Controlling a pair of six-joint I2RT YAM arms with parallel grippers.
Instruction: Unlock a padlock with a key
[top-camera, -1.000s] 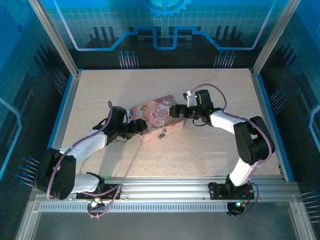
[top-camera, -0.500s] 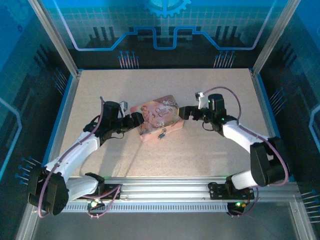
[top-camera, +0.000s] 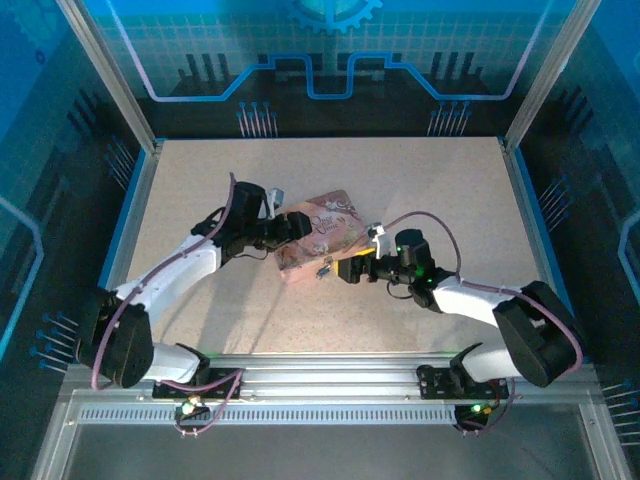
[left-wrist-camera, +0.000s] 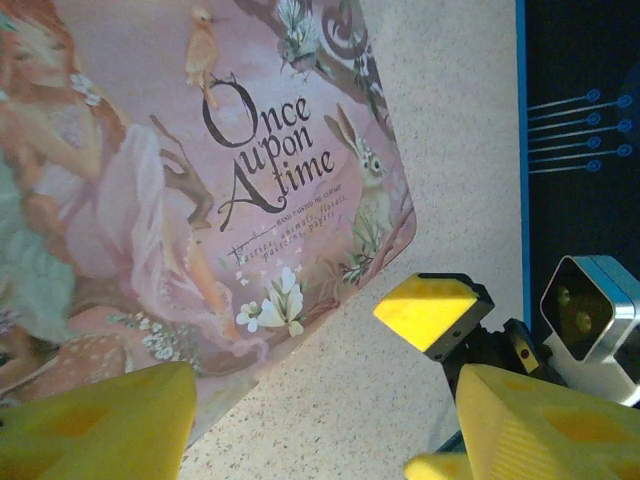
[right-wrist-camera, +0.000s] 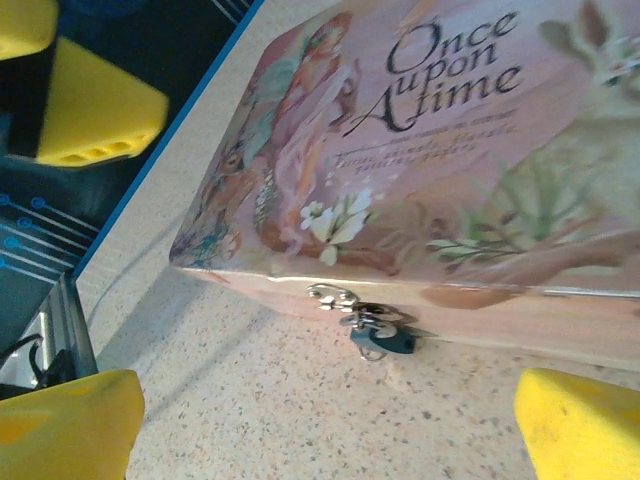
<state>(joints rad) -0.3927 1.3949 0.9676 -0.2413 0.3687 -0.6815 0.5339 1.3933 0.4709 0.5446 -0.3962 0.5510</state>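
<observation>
Hovering open and empty, my left gripper (left-wrist-camera: 320, 430) straddles a corner of the pink tin (top-camera: 318, 232), which is shut, its contents hidden. My right gripper (right-wrist-camera: 320, 430), spread wide and holding nothing, faces the tin's front wall, where the padlock (right-wrist-camera: 386, 343) hangs from the clasp (right-wrist-camera: 335, 297).

You have a pale pink rectangular tin box (right-wrist-camera: 400, 150). Its lid is painted with a red-haired girl in a pink dress, white flowers, a brown rabbit and dark brown "Once upon a time" lettering. On its front side hangs a tiny dark teal-blue padlock (right-wrist-camera: 385, 343) with silvery metal above it. The flat tabletop (top-camera: 420, 190) is beige with fine dark speckles, edged in bright blue. The pads (left-wrist-camera: 100, 420) of your left gripper (left-wrist-camera: 320, 430) and the pads (right-wrist-camera: 70, 420) of your right gripper (right-wrist-camera: 325, 420) are yellow. The arm links are white and black, trailing purple cables.
</observation>
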